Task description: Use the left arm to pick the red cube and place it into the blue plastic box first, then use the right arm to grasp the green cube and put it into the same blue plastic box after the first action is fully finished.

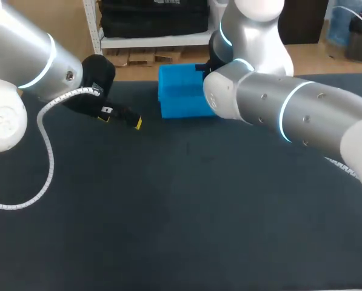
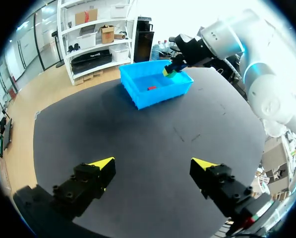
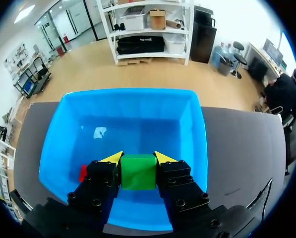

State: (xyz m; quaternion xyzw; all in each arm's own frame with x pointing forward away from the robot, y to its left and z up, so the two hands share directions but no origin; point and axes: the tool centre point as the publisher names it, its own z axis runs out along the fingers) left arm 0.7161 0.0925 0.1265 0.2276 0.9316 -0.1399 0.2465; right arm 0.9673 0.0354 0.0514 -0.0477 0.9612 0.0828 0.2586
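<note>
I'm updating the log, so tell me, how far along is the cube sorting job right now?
Done: the red cube lies inside the blue plastic box, and the left claw is open and empty over the table. In hand: the right claw is shut on the green cube, held over the box. Left: letting the green cube go into the box.

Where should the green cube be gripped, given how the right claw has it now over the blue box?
On two opposite flat side faces, coming down from above. The green cube sits square between the yellow tips of the right claw, its faces parallel to them, so this hold over the blue box looks sound.
</note>
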